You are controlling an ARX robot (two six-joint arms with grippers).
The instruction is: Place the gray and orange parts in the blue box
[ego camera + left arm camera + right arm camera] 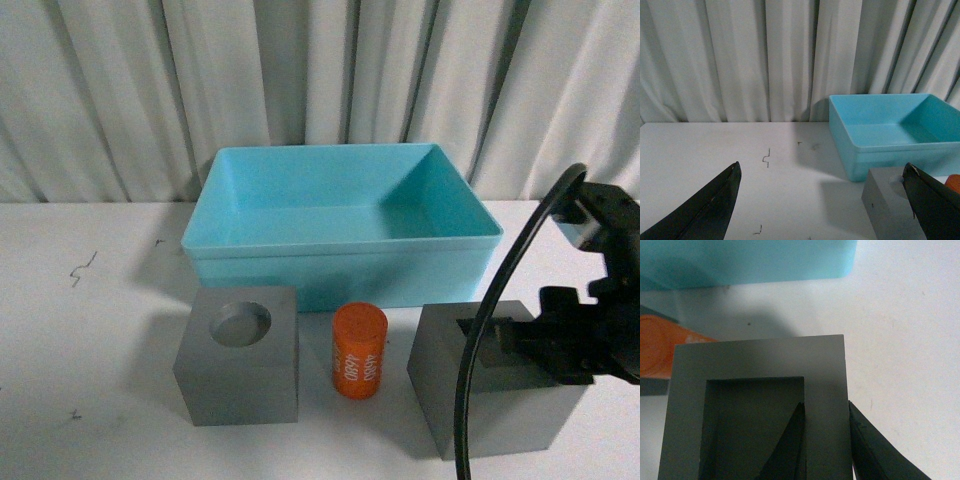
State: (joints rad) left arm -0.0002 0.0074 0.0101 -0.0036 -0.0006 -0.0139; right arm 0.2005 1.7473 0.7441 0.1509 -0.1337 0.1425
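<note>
The right gripper point(825, 412) pinches 1 wall of the square-recess cube point(500, 420), which sits toward the front edge of the table point(90, 330). That thin hold may let the cube swing and slip, or clip the rim of the blue box point(340, 245) behind it. The left gripper point(821, 167) hangs spread and empty. The surface is white, with a pale curtain point(300, 70) at the back edge.

Soft cool light, blue box point(340, 272) shadow falling left, mild grain

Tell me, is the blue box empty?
Empty. The blue box shows only bare floor; the round-hole cube, square-hole cube and orange cylinder sit outside it.
</note>
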